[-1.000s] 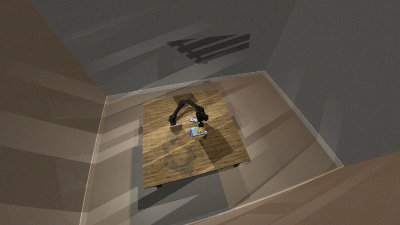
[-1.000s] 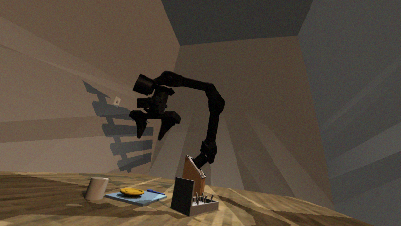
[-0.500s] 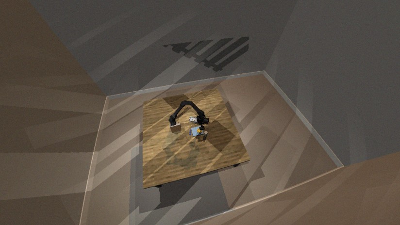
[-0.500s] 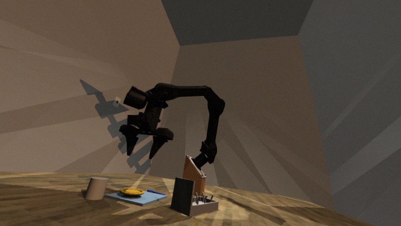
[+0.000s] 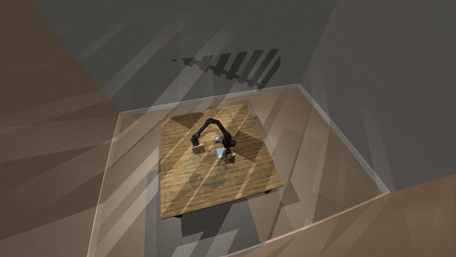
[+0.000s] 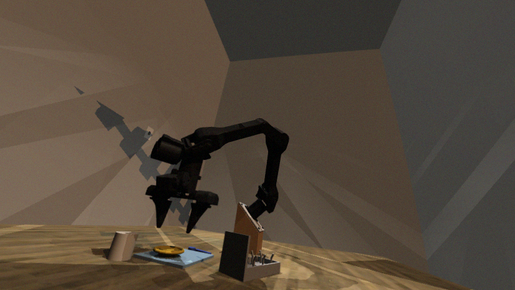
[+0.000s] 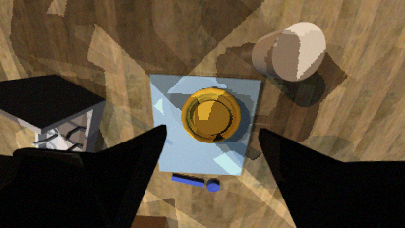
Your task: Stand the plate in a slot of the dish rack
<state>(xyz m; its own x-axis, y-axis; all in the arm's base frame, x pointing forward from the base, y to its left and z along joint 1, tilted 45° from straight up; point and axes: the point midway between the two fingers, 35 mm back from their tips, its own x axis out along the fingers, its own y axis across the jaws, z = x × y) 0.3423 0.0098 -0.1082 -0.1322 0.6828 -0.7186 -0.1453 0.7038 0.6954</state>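
The yellow plate [image 6: 168, 250] [image 7: 211, 117] lies flat on a light blue board [image 6: 190, 258] [image 7: 177, 149]. My gripper [image 6: 173, 229] [image 7: 212, 131] is open and empty, pointing down above the plate, with its fingertips clearly higher than the rim. In the wrist view the plate shows between the two fingertips, a little toward the top of the picture. The dish rack [image 5: 218, 139] [image 6: 264, 269] is a small grey tray with a tall dark end panel [image 6: 234, 254] and several upright rails. In the wrist view my left-hand finger hides part of it.
A beige cup [image 6: 120, 246] [image 7: 307, 49] stands close to the board, on the side away from the rack. A blue utensil [image 6: 200, 250] [image 7: 188, 180] lies beside the board, toward the arm's orange base block [image 6: 243, 229]. All stand on the wooden table [image 5: 191, 198].
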